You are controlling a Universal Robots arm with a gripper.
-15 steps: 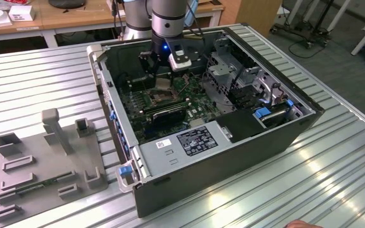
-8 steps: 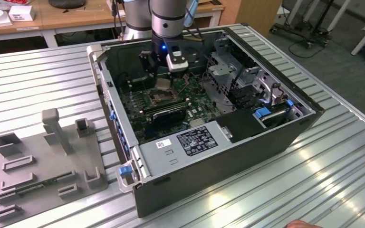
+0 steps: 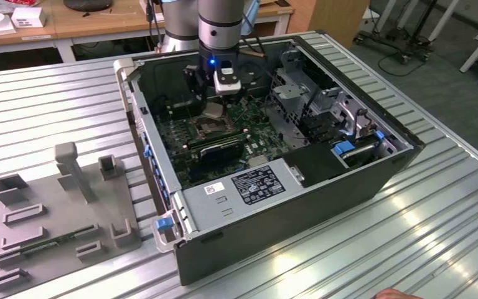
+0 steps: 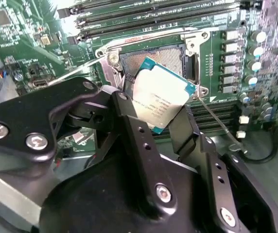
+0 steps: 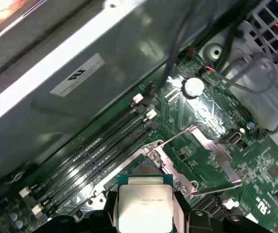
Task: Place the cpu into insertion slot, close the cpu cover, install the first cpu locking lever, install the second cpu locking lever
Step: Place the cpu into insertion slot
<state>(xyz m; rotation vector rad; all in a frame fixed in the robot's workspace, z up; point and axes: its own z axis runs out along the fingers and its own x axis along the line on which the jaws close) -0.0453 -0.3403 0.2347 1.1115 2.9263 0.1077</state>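
Note:
My gripper hangs inside the open computer case, shut on the cpu. In both wrist views the cpu is a small square chip with a silvery top, pinched by its edges between the black fingers. It hovers tilted a little above the insertion slot, a dark-centred square socket on the green motherboard. The cpu cover stands swung open beside the socket. A thin lever rod juts out past the socket's corner.
Long black memory slots run beside the socket. The case walls, a metal drive cage and a labelled power supply ring the board. A grey fixture lies on the ribbed table at the exterior view's left.

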